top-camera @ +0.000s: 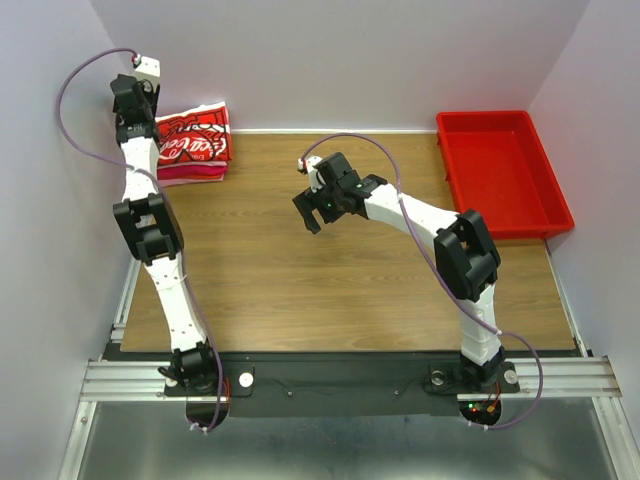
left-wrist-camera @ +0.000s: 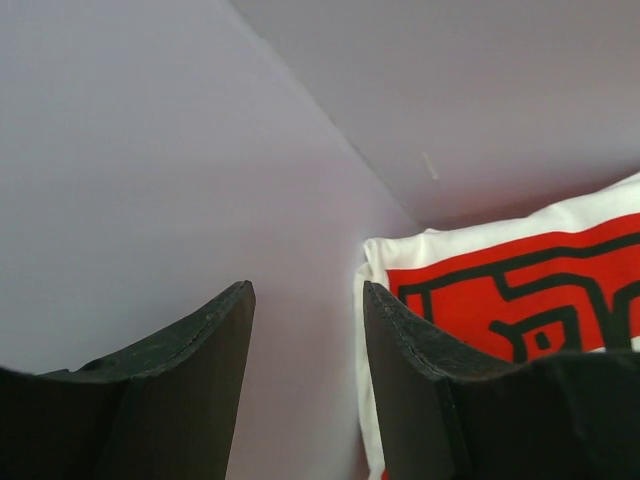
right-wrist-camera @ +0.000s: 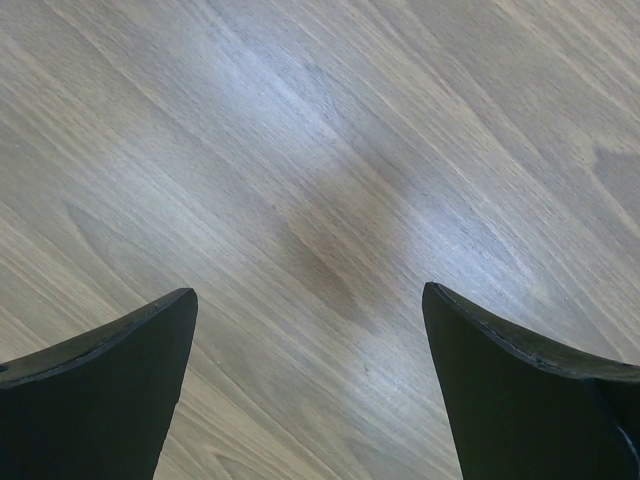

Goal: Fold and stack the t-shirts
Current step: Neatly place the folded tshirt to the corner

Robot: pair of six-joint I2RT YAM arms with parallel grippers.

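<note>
The t-shirts point(top-camera: 195, 145) lie as a folded stack at the table's far left corner, a white one with a red printed graphic point(left-wrist-camera: 520, 290) on top and pink and red layers showing at the stack's near edge. My left gripper point(top-camera: 133, 102) is just left of the stack, close to the side wall. In the left wrist view this gripper point(left-wrist-camera: 308, 290) is open, with only wall between its fingers and the stack's white edge beside the right finger point(left-wrist-camera: 400, 340). My right gripper point(top-camera: 308, 213) hovers over the middle of the table, open and empty point(right-wrist-camera: 310, 295).
A rigid red plastic tray point(top-camera: 500, 170) stands at the far right of the wooden table point(top-camera: 330, 290). White walls close in the left, back and right sides. The left arm stretches along the left edge.
</note>
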